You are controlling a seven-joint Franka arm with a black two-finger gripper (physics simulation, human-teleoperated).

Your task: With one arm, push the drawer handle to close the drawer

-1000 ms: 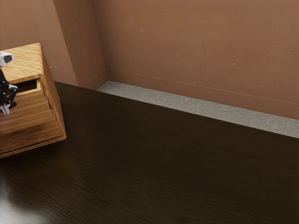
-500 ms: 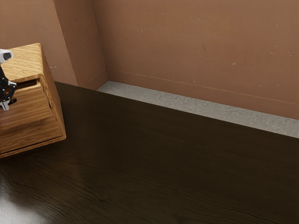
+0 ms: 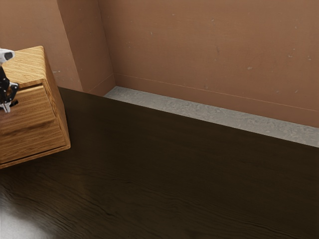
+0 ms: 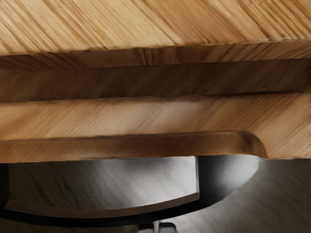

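Note:
At the exterior view's left edge, the gripper point(image 3: 6, 107) points down in front of the wooden drawer front point(image 3: 35, 110), its two fingertips together. Only a thin dark line shows above the drawer front, under the cabinet top. In the wrist view the drawer's upper edge point(image 4: 146, 116) lies below a dark recess under the cabinet's top. A dark curved piece, apparently the handle point(image 4: 221, 187), arcs out below that edge. Close beside it are the tips of the gripper point(image 4: 156, 227), side by side with nothing between them. Whether they touch the handle, I cannot tell.
The wooden cabinet point(image 3: 27, 62) stands on the dark table point(image 3: 174, 169) at the exterior view's left. Behind the table are a strip of grey floor point(image 3: 199, 110) and a brown wall point(image 3: 209, 50).
The drawer has slid into the cabinet, and the dark opening above its front has narrowed to a thin line. My gripper has moved with it toward the cabinet, slightly upward in the exterior view.

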